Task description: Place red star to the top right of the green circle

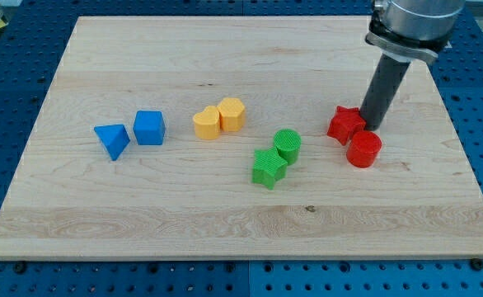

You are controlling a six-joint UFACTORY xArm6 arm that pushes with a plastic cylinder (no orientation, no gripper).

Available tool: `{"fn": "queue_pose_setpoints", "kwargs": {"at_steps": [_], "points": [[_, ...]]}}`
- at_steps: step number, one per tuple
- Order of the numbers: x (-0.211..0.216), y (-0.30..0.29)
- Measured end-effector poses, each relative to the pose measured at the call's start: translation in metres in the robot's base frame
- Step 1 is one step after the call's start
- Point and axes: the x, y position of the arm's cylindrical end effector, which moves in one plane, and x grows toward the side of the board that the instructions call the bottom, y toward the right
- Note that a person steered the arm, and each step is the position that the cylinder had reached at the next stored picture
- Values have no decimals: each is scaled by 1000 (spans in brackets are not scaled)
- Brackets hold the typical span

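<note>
No pincer is showing; the arm's tip (372,126) is touching the red star (344,124), right of centre, needing a leftward nudge toward the green circle (288,145).

One camera looked down at a slant from beyond the board's (225,223) near edge, facing its far edge. It stood close enough that the board filled the frame, blue pegboard (11,66) showing round it. No second view existed.
</note>
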Motion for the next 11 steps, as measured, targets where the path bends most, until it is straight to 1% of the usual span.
{"fn": "queue_pose_setpoints", "kwargs": {"at_steps": [1,2,3,5,6,7,8,10,11], "points": [[-34,0],[-49,0],[-44,-1],[-15,45],[-9,49],[-9,41],[-12,17],[-12,-53],[-12,-79]]}}
